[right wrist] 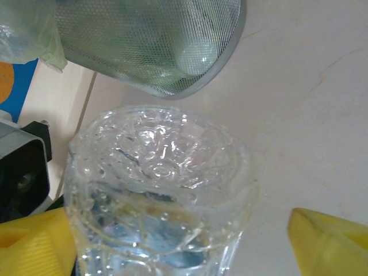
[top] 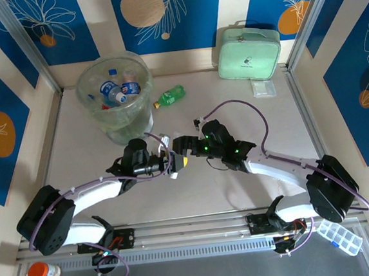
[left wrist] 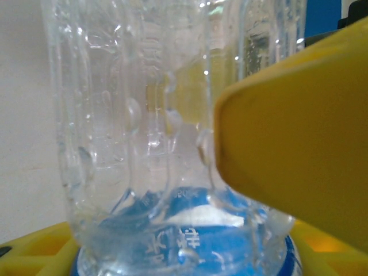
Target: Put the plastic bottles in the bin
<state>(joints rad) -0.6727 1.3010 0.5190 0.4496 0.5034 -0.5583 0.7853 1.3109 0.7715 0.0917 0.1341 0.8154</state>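
Pale table (top: 196, 198) under blue leaf-patterned walls. At its far left, the bin (top: 84, 82), pale green liner inside, a few blue-labelled bottles (top: 121, 90) lying in it. Just right of the bin, flat on the table, a green bottle (top: 170, 96) with a yellow cap. Mint green case (top: 248, 53) upright against the far wall. At mid-table, left tool (top: 175, 162) and right tool (top: 185, 144) tip to tip. Left tool closed on a clear bottle (left wrist: 144, 126) with a blue label, one yellow finger (left wrist: 287, 144) pressed into its side. Right tool open around the same bottle: one finger (right wrist: 34, 244) touching its wall, the other (right wrist: 328, 241) apart from it. Beyond the bottle in the right wrist view, the bin close by.
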